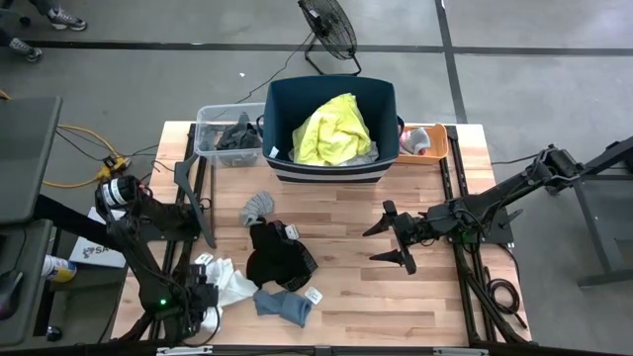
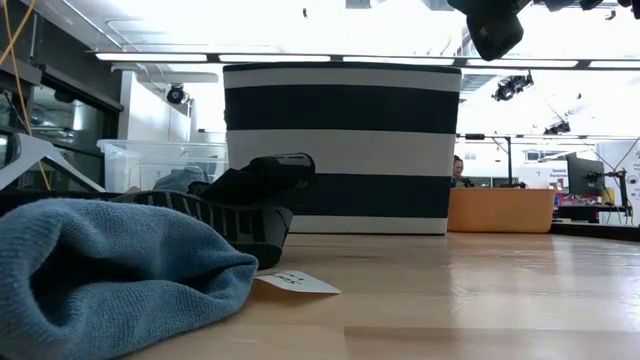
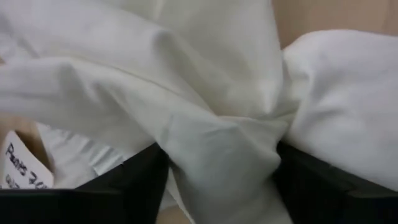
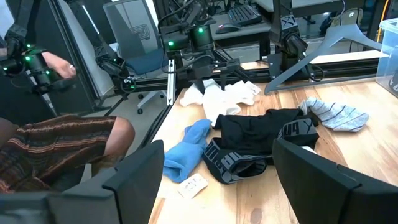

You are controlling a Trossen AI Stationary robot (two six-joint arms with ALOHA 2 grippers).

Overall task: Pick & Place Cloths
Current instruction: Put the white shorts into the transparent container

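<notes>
With our left gripper (image 3: 217, 180) closing on a fold of the soft white cloth (image 1: 229, 282) at the table's near left and our right gripper (image 1: 394, 242) hanging spread over mid-table, we judge the thin pinch could slip when lifted.

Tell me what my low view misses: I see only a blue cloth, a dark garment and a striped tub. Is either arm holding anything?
Observer: Not yet. The left gripper is closing on a bunched white cloth at the table's front left.
Operator: Where is the right arm?
Observer: The right gripper hangs open over bare wood, right of the black garment, holding nothing.
Operator: Is anything in the tub?
Observer: A neon yellow shirt lies inside the navy tub.
Operator: Any cloth I cannot see?
Observer: A grey striped sock lies between the tub and the black garment.
</notes>
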